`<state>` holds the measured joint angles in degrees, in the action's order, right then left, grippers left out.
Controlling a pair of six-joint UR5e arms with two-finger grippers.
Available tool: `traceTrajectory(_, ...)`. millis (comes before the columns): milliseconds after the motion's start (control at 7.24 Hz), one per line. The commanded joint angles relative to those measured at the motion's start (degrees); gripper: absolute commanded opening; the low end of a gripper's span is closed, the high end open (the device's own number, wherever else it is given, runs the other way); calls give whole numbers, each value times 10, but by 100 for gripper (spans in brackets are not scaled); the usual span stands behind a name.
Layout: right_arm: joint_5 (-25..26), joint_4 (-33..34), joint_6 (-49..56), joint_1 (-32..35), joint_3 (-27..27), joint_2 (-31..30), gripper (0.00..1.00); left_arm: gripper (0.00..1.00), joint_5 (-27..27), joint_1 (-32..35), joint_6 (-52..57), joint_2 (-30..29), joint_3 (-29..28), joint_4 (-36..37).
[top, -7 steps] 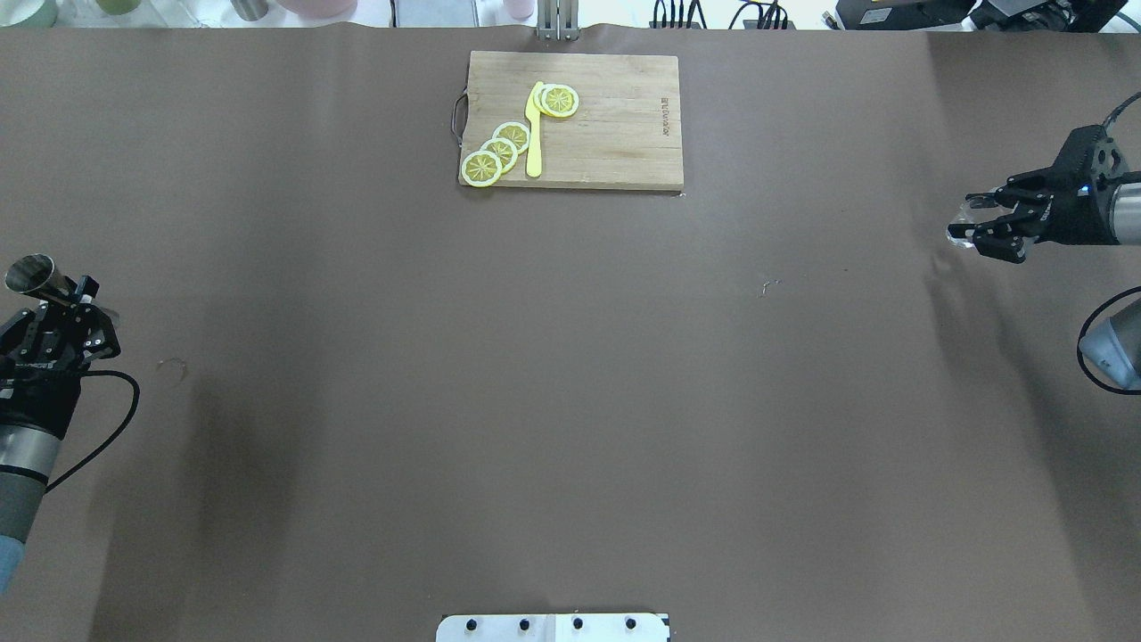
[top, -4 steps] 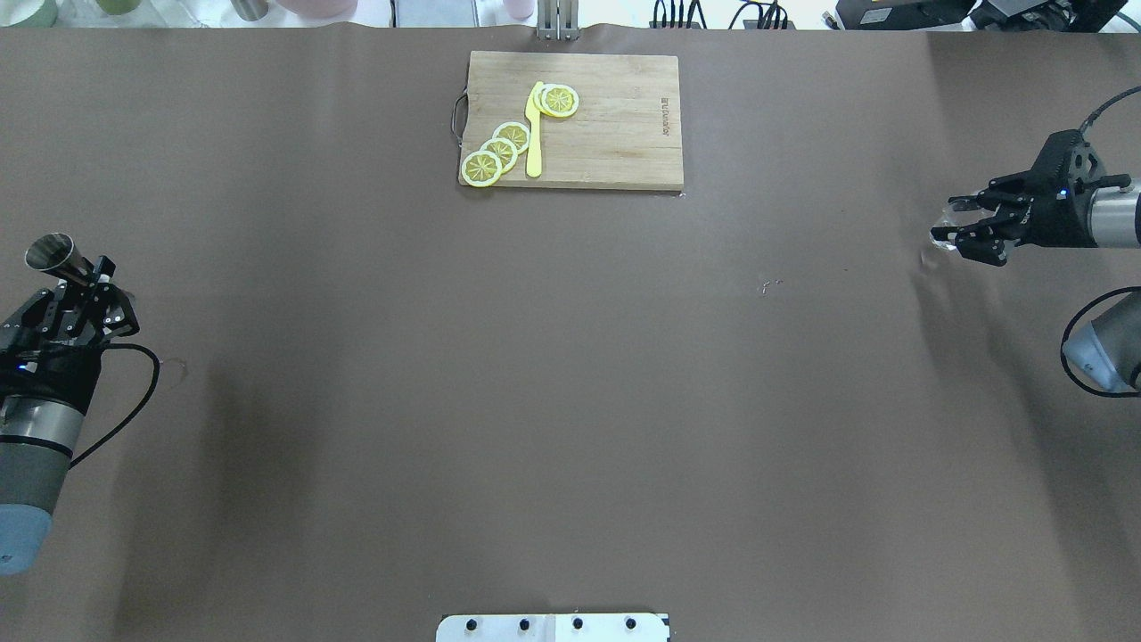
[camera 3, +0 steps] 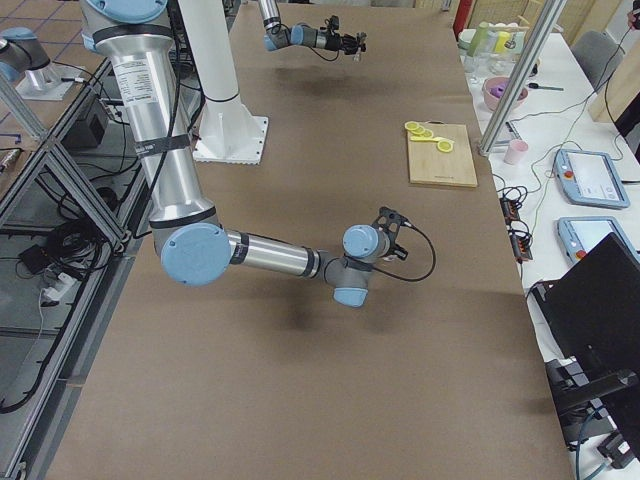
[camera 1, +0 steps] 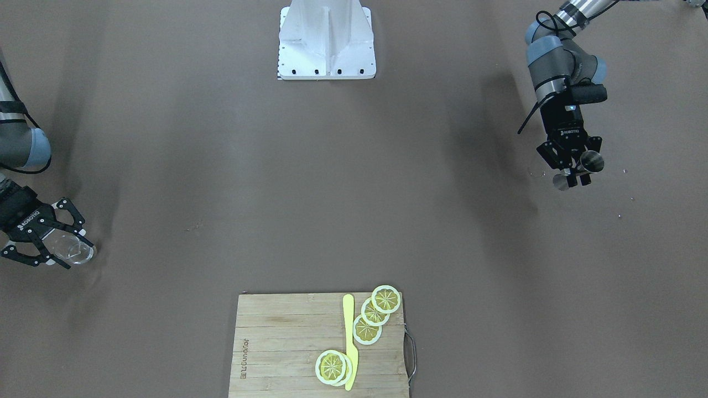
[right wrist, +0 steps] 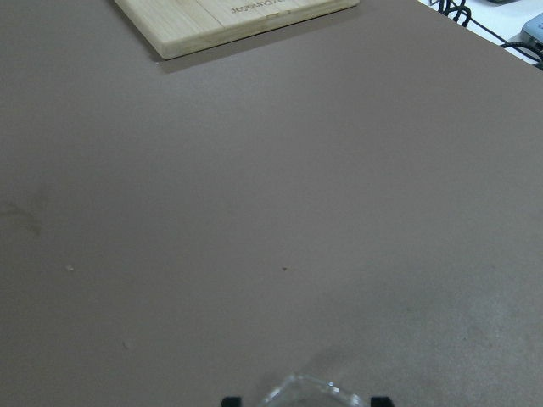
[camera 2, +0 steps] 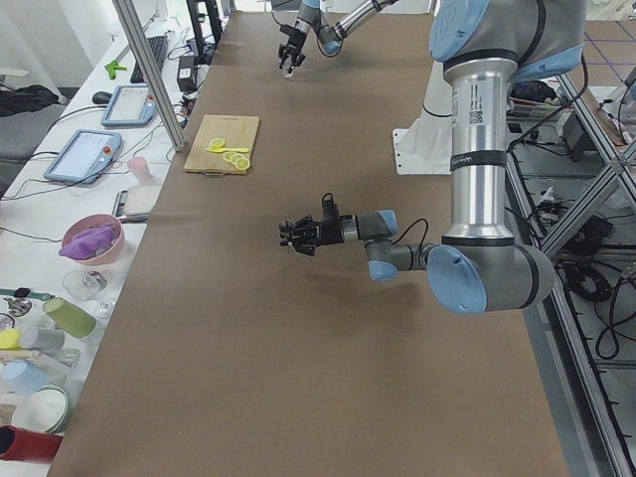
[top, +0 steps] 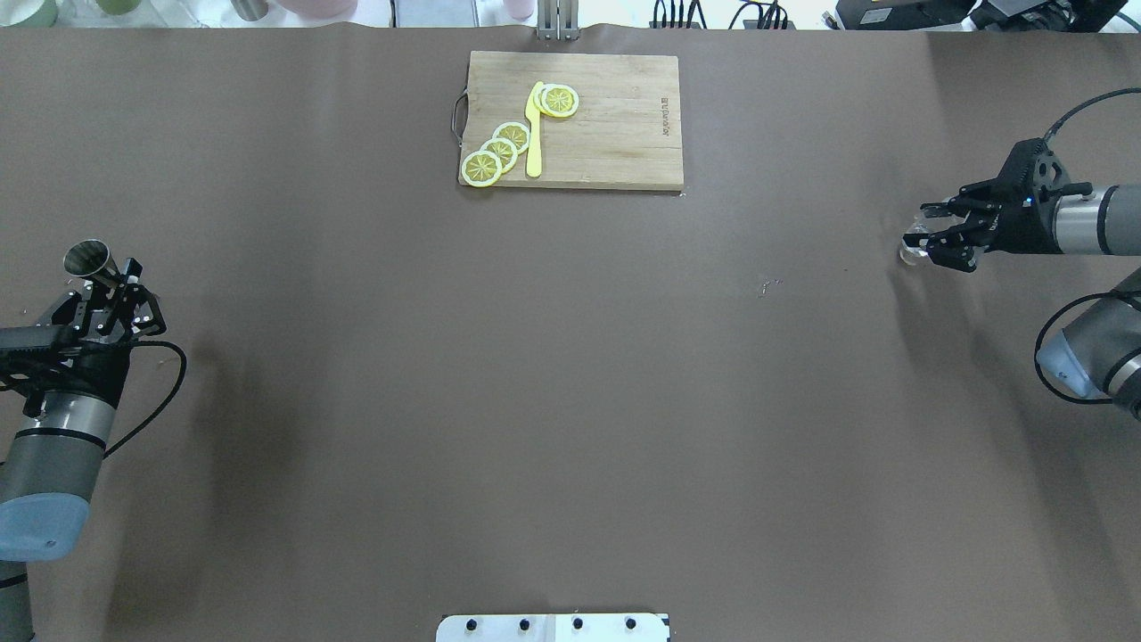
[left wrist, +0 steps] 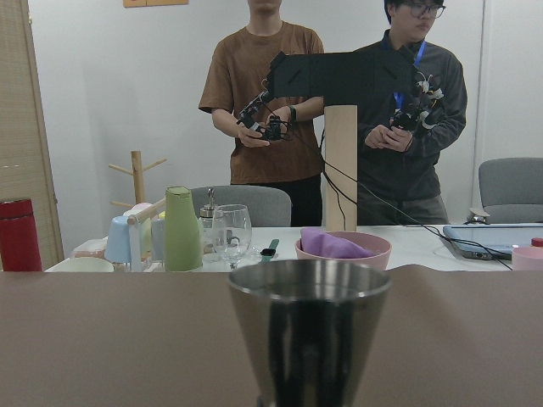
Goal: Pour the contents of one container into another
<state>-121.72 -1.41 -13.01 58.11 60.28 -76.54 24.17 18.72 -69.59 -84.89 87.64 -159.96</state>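
The silver hourglass jigger [top: 86, 258] is clamped at its waist by my left gripper [top: 105, 281], which holds it above the table's left side. In the front-facing view the jigger [camera 1: 593, 161] is tilted in the left gripper [camera 1: 577, 176]. Its upper cone [left wrist: 310, 331] shows at the bottom middle of the left wrist view. The small clear glass [top: 911, 248] sits between the fingers of my right gripper [top: 923, 230], shut on it low over the table's right side. The same glass [camera 1: 72, 253] shows in the right gripper [camera 1: 76, 247], and only its rim [right wrist: 305, 394] shows in the right wrist view.
A wooden cutting board [top: 624, 116] lies at the far middle, carrying lemon slices [top: 499, 147] and a yellow knife [top: 534, 134]. The robot's white base plate [top: 553, 627] is at the near edge. Brown paper covers the table between the arms.
Both arms have moved inward toward the table's middle: the left gripper with the jigger went right, the right gripper with the glass went left. The left gripper has opened slightly; the right grip is unchanged.
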Motion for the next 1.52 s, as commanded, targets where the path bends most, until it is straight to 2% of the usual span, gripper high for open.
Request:
traceTrajectory(0,6,0,-4,-11,1,5,0,39,-1,-1,-4,-9,-19,-3)
traceTrajectory(276,5,1,-6,-12,1,13,26,39,-4,-1,-16,-22,-41,-5)
traceTrajectory(414,3,1,-7,-12,3,15,44,39,-4,-1,-16,-23,-41,-5)
traceTrajectory(552,3,3,-8,-13,2,20,66,43,-4,-2,-17,-23,-41,-5)
traceTrajectory(691,0,5,-16,-13,3,28,69,50,-4,-2,-17,-23,-42,-5)
traceTrajectory(967,-1,5,-29,-21,6,31,82,54,-4,-3,-17,-23,-42,-5)
traceTrajectory(1105,-13,6,-41,-20,10,40,83,63,-4,-3,-17,-23,-41,-6)
traceTrajectory(1243,-42,11,-53,-8,11,52,90,77,-4,-3,-17,-23,-41,-6)
traceTrajectory(1381,-66,28,-48,8,12,56,92,94,-4,-3,-17,-23,-38,-6)
